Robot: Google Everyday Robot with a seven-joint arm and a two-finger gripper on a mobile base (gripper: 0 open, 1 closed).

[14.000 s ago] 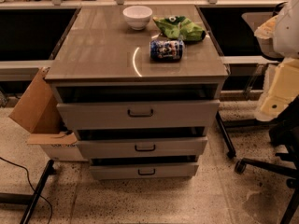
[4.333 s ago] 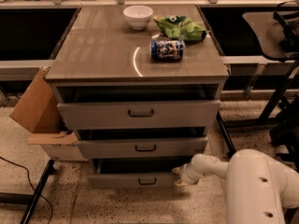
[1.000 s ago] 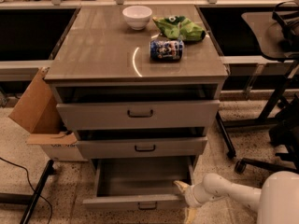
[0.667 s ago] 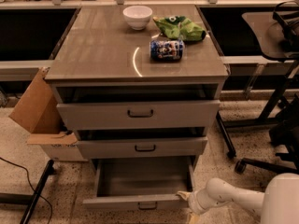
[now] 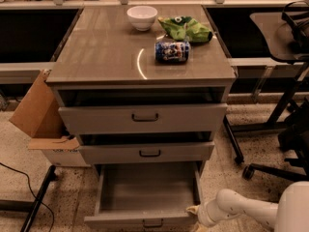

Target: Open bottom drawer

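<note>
The bottom drawer [image 5: 145, 192] of the grey cabinet is pulled far out, its inside bare. Its front [image 5: 116, 222] runs along the lower edge of the view, with the small black loop handle [image 5: 152, 223] at its centre. My gripper [image 5: 195, 211] sits at the drawer's front right corner, at the end of the white arm [image 5: 241, 209] that comes in from the lower right. The middle drawer [image 5: 147, 152] and the top drawer [image 5: 144, 118] are closed.
On the cabinet top stand a white bowl [image 5: 142, 17], a green chip bag [image 5: 186, 29] and a blue can [image 5: 172, 50] on its side. A cardboard box [image 5: 41, 120] leans at the cabinet's left. Office chair legs and casters [image 5: 251, 170] are at the right. A black cable [image 5: 24, 187] lies on the floor at the left.
The bottom drawer went from shut to pulled far out. Over the last second my gripper has shifted slightly down and right along the drawer's front right corner.
</note>
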